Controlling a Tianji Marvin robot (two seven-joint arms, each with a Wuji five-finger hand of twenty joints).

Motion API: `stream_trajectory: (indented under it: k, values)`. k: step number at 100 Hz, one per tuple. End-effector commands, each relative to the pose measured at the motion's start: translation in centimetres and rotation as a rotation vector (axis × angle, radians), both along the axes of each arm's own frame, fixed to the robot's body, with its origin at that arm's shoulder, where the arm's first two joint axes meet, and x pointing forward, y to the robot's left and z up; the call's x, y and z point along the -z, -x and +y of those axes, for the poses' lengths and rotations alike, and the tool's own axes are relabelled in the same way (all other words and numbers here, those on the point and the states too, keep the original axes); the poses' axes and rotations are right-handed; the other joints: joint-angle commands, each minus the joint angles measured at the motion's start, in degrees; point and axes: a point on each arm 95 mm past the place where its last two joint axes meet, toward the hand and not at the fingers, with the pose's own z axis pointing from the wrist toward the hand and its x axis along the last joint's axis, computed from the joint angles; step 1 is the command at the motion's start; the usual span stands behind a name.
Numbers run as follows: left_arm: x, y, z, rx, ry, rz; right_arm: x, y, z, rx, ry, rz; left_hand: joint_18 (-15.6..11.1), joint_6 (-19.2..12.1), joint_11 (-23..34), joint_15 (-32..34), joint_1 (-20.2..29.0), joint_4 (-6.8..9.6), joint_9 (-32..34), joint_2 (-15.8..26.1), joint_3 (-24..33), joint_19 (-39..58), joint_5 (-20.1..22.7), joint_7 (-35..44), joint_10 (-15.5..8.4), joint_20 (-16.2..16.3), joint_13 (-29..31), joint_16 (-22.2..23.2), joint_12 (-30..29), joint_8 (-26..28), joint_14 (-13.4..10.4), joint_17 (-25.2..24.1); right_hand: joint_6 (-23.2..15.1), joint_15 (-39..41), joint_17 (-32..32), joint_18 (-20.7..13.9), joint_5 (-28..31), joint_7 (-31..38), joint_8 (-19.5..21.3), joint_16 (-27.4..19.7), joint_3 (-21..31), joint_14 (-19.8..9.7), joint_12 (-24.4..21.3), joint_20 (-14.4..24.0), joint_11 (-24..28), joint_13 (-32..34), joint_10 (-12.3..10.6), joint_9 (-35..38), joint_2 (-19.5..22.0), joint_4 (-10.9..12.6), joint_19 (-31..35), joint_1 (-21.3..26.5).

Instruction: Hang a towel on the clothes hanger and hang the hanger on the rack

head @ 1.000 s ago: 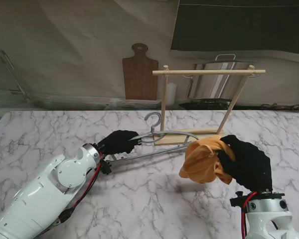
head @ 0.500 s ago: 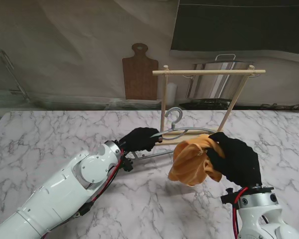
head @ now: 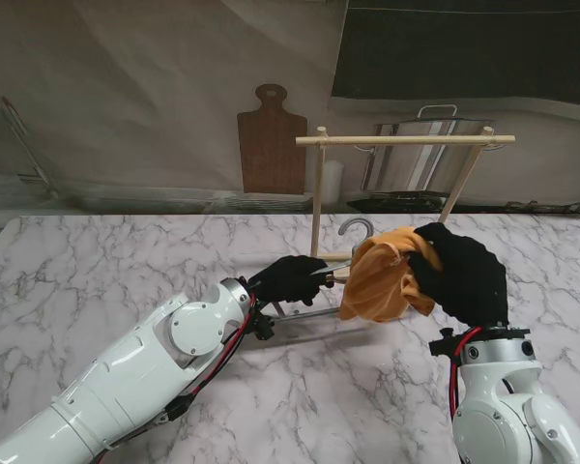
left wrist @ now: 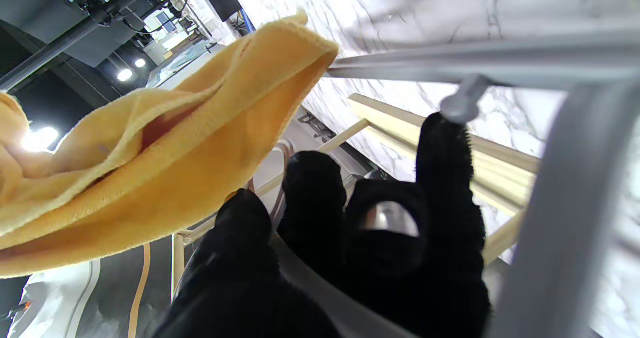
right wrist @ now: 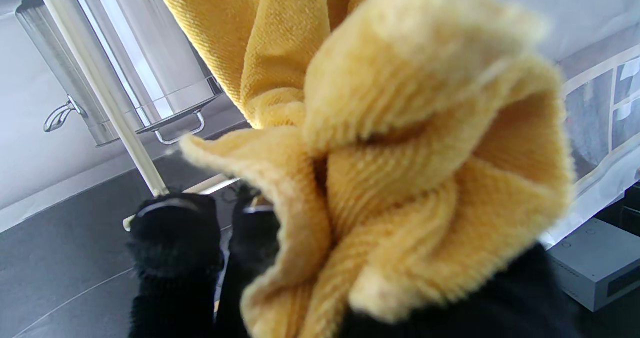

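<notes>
Left hand [head: 292, 278] gripping grey metal clothes hanger [head: 314, 311]; right hand [head: 461, 274] clutching bunched yellow terry towel [head: 379, 277], not yet draped; wooden rack [head: 406, 141] hanging pending.

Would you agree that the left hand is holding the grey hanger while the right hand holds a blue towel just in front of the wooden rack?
Not quite: the towel is orange-yellow, not blue, as the stand view and the right wrist view both show. The rest holds: the left hand grips the grey hanger, and the right hand holds the towel in front of the wooden rack.
</notes>
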Motion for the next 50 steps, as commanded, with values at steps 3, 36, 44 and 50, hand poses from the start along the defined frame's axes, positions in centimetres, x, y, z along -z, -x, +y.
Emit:
stream_trajectory:
  k: [3, 36, 44, 50]
  values:
    - [0.5, 0.4, -0.3, 0.024, 0.003, 0.031, 0.0, -0.6, -0.2, 0.006, 0.001, -0.019, -3.57, -0.28, 1.01, 2.0, 3.91, 1.95, 0.6, 2.78, 0.88, 108.08, 0.01, 1.4, -2.11, -0.75, 0.55, 1.0, 0.96, 0.24, 5.46, 2.51, -5.45, 2.72, 0.48, 1.04, 2.17, 4.94, 1.44, 1.13, 2.76, -2.96, 1.13, -0.46, 6.34, 1.52, -4.66, 4.11, 4.66, 2.76, 3.28, 5.49]
    - [0.8, 1.4, -0.3, 0.051, 0.062, 0.121, 0.0, -2.9, -0.9, 0.028, 0.0, -0.066, -3.11, 0.17, 1.23, 2.43, 4.13, 2.06, 1.01, 2.52, 0.98, 108.9, 0.77, 0.94, -1.54, -0.61, 0.89, 0.88, 1.02, 0.09, 6.1, 2.52, -7.84, 0.6, -1.07, 0.74, 2.04, 4.99, 3.92, 0.14, 2.06, -2.6, 1.39, -0.48, 6.3, 1.56, -5.67, 2.72, 6.24, 2.51, 2.23, 5.15]
    - [0.9, 1.4, -0.3, 0.057, 0.07, 0.14, -0.1, -3.2, -0.9, 0.026, -0.002, -0.067, -3.03, 0.21, 1.26, 2.48, 4.21, 2.08, 1.07, 2.35, 0.98, 108.99, 0.87, 0.84, -1.41, -0.62, 0.93, 0.83, 1.04, 0.14, 6.14, 2.52, -7.84, 0.57, -1.1, 0.69, 2.07, 4.83, 4.12, 0.12, 1.93, -2.6, 1.41, -0.43, 6.35, 1.57, -5.7, 2.65, 6.29, 2.53, 2.19, 5.2]
    - [1.0, 1.4, -0.3, 0.057, 0.07, 0.145, -0.2, -3.4, -0.9, 0.026, -0.001, -0.071, -3.01, 0.19, 1.28, 2.54, 4.18, 2.08, 1.11, 2.38, 0.97, 109.02, 0.89, 0.77, -1.48, -0.64, 0.99, 0.81, 1.05, 0.18, 6.1, 2.53, -8.13, 0.52, -1.1, 0.68, 2.07, 4.9, 4.42, 0.1, 1.84, -2.62, 1.41, -0.4, 6.39, 1.56, -5.81, 2.64, 6.35, 2.54, 2.17, 5.21]
